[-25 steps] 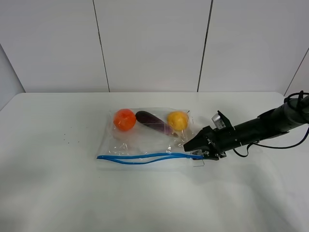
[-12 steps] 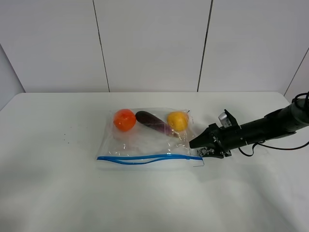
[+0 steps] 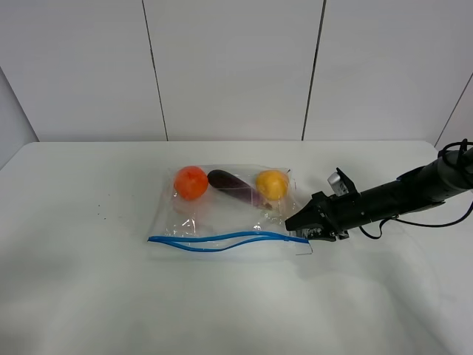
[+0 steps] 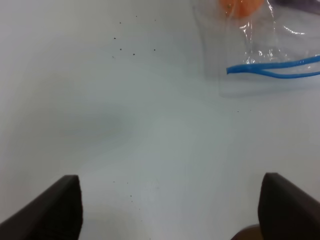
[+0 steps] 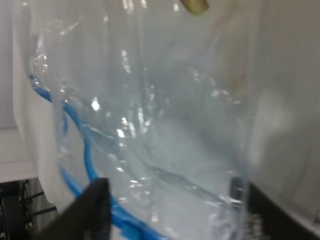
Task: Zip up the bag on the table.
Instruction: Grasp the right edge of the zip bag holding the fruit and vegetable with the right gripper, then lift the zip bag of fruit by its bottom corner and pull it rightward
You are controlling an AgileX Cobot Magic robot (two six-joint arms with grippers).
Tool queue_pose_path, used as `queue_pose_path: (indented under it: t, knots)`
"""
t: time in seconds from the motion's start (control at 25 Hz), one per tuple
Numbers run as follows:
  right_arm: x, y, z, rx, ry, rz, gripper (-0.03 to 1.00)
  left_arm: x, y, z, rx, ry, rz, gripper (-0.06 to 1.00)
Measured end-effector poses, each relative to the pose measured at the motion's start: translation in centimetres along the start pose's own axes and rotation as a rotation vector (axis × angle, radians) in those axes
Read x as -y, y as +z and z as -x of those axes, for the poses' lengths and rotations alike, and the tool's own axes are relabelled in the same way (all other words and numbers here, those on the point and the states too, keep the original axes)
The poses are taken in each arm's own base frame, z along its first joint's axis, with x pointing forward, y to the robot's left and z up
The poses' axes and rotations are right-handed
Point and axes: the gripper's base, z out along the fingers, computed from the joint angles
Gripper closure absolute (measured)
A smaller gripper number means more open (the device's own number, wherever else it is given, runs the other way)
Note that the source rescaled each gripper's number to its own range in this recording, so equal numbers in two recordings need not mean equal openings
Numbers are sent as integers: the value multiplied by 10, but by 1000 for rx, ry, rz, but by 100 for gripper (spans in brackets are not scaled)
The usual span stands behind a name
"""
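Observation:
The bag (image 3: 222, 211) lies flat on the table (image 3: 89, 296). It is clear plastic and holds an orange ball, a purple eggplant and a yellow fruit. Its blue zipper strip (image 3: 222, 242) runs along the near edge and bows apart in the middle. My right gripper (image 3: 297, 225) is at the bag's right end, beside the zipper's end. In the right wrist view its fingers (image 5: 95, 207) stand apart, with crinkled plastic and blue strip (image 5: 87, 165) between them. My left gripper (image 4: 170, 210) is open and empty over bare table, away from the bag's left corner (image 4: 260, 55).
The right arm (image 3: 399, 196) stretches low over the table from the right edge. White wall panels stand behind the table. Small dark specks (image 4: 127, 45) dot the tabletop left of the bag.
The right gripper shifted slightly to the right, then slightly left again, staying at the bag's end. The zipper strip straightened, then bowed open again. The bag's left end stayed put.

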Motion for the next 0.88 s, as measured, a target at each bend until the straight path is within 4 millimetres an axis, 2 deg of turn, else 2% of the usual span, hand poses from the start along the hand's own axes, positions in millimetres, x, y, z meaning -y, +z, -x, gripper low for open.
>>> queue_pose_path:
  t: [0.2, 0.52, 0.88]
  knots:
    - [0, -1, 0, 2, -2, 4, 95, 0, 0, 0, 0, 0, 0, -6]
    - [3, -7, 1, 13, 5, 16, 97, 0, 0, 0, 0, 2, 0, -6]
    - [-10, -8, 4, 50, 56, 159, 97, 0, 0, 0, 0, 2, 0, -6]
